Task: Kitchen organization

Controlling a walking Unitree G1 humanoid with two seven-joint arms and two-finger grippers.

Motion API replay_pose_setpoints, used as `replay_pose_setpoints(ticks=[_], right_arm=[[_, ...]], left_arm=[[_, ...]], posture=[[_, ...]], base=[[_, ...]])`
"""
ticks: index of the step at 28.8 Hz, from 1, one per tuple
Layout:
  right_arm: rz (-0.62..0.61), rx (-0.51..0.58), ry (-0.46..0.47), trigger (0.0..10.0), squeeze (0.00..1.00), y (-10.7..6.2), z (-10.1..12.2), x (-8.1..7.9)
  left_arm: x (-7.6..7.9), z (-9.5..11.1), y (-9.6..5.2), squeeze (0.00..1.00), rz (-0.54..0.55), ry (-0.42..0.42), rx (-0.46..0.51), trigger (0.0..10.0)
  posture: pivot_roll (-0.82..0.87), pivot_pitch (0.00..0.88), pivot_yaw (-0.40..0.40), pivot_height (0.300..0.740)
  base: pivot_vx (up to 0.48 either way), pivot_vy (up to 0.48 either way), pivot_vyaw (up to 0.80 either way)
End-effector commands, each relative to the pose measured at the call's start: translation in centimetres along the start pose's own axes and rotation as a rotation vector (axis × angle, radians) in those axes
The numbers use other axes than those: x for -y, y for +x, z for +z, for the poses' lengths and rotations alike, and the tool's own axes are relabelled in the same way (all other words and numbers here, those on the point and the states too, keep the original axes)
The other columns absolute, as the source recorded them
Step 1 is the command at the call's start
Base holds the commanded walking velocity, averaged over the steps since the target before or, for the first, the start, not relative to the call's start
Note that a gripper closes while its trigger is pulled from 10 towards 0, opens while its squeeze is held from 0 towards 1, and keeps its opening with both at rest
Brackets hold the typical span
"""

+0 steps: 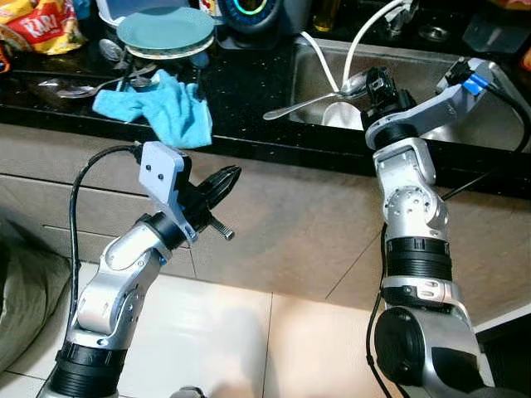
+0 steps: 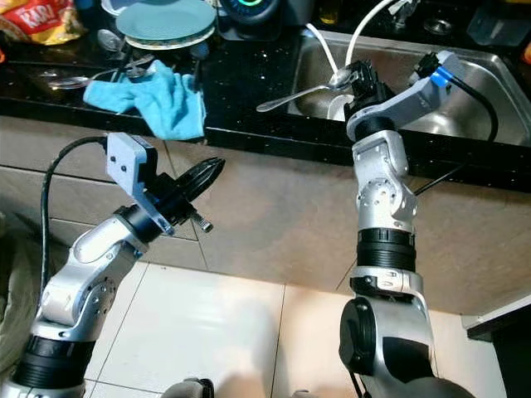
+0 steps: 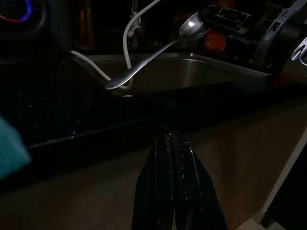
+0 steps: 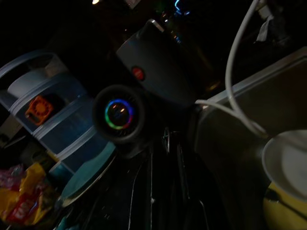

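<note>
A metal spoon [image 1: 311, 101] hangs level over the left rim of the steel sink [image 1: 431, 58]. My right gripper [image 1: 375, 83] is shut on the spoon's bowl end, and the handle points left over the black counter [image 1: 249, 91]. The left wrist view shows the same spoon [image 3: 148, 60] held at its bowl. My left gripper [image 1: 224, 178] is shut and empty. It is held just in front of the counter's front edge, in front of the cabinet face, pointing towards the sink.
A blue cloth [image 1: 170, 108] lies on the counter beside loose spoons [image 1: 79, 87], with a teal plate [image 1: 166, 31] behind. A snack bag [image 1: 41, 25] sits far left. An appliance with a glowing ring [image 1: 249, 10] stands at the back. A white hose [image 1: 365, 33] and a white bowl [image 1: 342, 116] are in the sink.
</note>
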State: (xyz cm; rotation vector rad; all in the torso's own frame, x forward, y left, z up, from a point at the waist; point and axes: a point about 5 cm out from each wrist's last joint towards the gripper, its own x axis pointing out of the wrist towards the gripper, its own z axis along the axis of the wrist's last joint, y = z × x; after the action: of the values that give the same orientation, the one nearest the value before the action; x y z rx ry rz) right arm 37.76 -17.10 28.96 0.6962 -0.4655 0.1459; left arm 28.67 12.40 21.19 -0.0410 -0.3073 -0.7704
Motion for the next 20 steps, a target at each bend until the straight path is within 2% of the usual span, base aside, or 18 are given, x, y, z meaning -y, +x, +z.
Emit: replay_pose_setpoints(ticks=[1, 20], right_arm=[[-0.012, 0.006, 0.012, 10.0, 0.0, -0.12, -0.09, 0.42], [-0.017, 0.017, 0.019, 10.0, 0.0, -0.2, -0.01, 0.42]], left_arm=[[0.3, -0.32, 0.09, 0.0, -0.022, 0.009, -0.012, 10.0], [0.51, -0.36, 0.36, 0.0, -0.047, 0.011, -0.012, 10.0]], posture=[[0.13, 0.088, -0.043, 0.74], [0.12, 0.084, -0.035, 0.74]], base=[[0.349, 0.0, 0.0], [0.388, 0.0, 0.0]])
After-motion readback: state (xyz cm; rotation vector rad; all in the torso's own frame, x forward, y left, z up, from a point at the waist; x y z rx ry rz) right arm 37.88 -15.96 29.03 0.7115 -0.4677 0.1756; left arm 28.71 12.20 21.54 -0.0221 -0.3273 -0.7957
